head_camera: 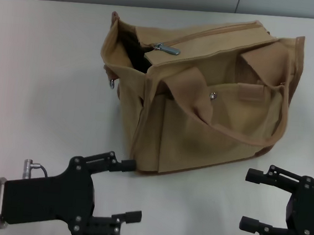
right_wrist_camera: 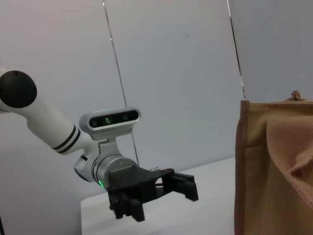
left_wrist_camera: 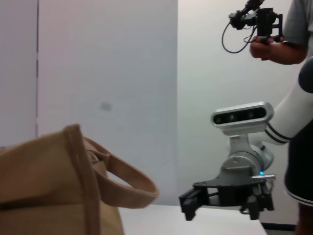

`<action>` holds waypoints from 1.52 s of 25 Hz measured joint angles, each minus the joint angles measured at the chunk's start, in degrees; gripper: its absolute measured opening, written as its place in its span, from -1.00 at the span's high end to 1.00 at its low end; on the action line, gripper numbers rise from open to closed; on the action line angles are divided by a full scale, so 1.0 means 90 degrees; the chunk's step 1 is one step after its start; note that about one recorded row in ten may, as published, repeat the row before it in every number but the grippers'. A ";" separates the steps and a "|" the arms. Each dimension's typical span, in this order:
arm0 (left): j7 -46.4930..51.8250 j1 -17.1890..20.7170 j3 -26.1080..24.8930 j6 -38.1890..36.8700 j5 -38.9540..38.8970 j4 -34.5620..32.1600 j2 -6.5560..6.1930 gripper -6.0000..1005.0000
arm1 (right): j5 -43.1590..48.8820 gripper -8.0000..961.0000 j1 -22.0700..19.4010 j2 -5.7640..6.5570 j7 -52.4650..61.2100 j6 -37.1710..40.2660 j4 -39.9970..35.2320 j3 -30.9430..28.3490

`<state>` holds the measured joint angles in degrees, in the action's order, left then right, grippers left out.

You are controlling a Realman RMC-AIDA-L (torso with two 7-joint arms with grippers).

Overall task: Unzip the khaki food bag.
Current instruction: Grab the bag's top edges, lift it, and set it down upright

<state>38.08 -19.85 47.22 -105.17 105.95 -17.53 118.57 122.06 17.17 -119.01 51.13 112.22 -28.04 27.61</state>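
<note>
Though no brand or lettering can be read anywhere, the khaki food bag [head_camera: 203, 100] shows plenty of detail: it stands upright toward the far edge of the white table [head_camera: 38, 84], roughly midway across it. A silver zipper pull [head_camera: 168, 48] lies near the bag's left end, where the top gapes onto a dark interior whose contents cannot be made out. One strap handle [head_camera: 239, 131] droops over the front pocket, beside a silver snap [head_camera: 213, 95]. Darker brown trim runs along the edges.

Pale wall panels stand behind the table. In the left wrist view a person [left_wrist_camera: 293, 34] stands beyond it, holding a black device [left_wrist_camera: 257, 19].

Near the table's front edge, the left gripper [head_camera: 130, 190] hovers with fingers spread, its upper fingertip just beside the bag's bottom front corner. Toward the front right corner, the right gripper [head_camera: 251, 199] hangs with fingers apart, clear of the bag.
</note>
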 joint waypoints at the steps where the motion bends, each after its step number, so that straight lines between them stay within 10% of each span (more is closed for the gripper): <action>1: -0.0018 0.0012 -0.0019 0.0002 -0.0020 -0.0011 -0.0001 -0.59 | 0.0000 -0.74 0.0000 0.0000 0.0000 0.0000 0.0000 0.0000; 15: -0.0581 0.0197 -0.1190 0.0443 -0.0887 0.0717 0.0034 -0.59 | -0.0034 -0.74 -0.0043 0.0002 -0.0009 0.0006 -0.0010 -0.0096; 27: -0.1923 -0.0839 -0.1401 0.1636 -0.1227 0.2566 0.0066 -0.54 | -0.0056 -0.74 -0.0048 0.0001 -0.0011 -0.0094 -0.0010 -0.0154; 38: -0.2769 -0.0839 -0.2691 0.2148 -0.1218 0.3296 0.0067 -0.33 | -0.0075 -0.74 -0.0020 -0.0016 -0.0023 -0.0234 0.0040 -0.0158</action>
<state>13.16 -27.40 22.99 -85.83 94.99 12.14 119.18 121.39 16.99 -119.15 50.93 110.12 -27.68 26.18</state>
